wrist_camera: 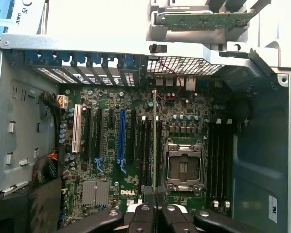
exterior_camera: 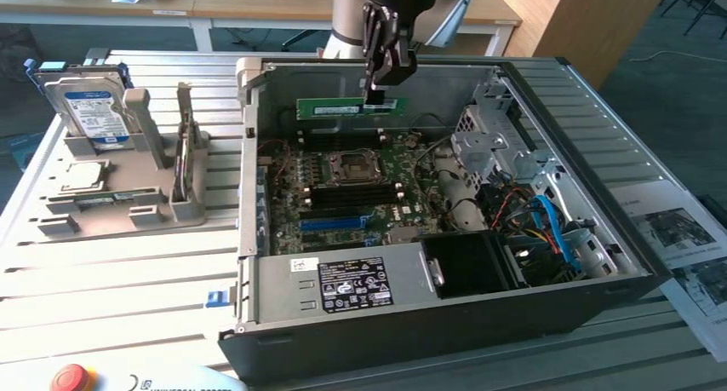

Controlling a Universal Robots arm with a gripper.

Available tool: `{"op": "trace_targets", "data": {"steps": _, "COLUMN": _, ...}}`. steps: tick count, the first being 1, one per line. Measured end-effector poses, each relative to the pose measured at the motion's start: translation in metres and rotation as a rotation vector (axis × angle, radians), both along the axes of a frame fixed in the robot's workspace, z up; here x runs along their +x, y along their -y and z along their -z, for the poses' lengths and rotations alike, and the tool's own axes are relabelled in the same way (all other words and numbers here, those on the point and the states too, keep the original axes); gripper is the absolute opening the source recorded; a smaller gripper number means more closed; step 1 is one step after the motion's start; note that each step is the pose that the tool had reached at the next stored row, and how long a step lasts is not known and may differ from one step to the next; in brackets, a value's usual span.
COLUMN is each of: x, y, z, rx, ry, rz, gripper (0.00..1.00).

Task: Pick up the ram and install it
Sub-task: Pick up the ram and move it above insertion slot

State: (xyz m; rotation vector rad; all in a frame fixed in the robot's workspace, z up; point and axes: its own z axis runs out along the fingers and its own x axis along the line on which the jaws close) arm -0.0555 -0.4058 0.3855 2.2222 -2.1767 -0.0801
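The gripper point(exterior_camera: 383, 89) is pinched narrow on the top edge of the ram point(exterior_camera: 340, 108). The ram hangs below it inside the open computer case point(exterior_camera: 636, 263), clear of the motherboard point(exterior_camera: 403, 174). Its long axis runs parallel to the black memory slots point(wrist_camera: 146, 150) beside the processor socket point(wrist_camera: 183, 167), and it is seemingly right above them.

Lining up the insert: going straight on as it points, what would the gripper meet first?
Likely the black memory slots beside the processor socket, met by the ram the gripper holds; depth is unclear.
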Motion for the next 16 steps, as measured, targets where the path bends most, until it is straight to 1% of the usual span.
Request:
{"op": "trace_targets", "data": {"steps": 8, "x": 0.0001, "y": 0.0, "z": 0.0033, "rx": -0.0001, "ry": -0.0001, "rz": 0.0, "gripper": 0.12}}
{"op": "trace_targets", "data": {"steps": 12, "x": 0.0003, "y": 0.0, "z": 0.0034, "rx": -0.0002, "ry": -0.0001, "rz": 0.0, "gripper": 0.12}}
{"op": "trace_targets", "data": {"steps": 16, "x": 0.0077, "y": 0.0001, "z": 0.0036, "rx": -0.0001, "ry": -0.0001, "rz": 0.0, "gripper": 0.12}}
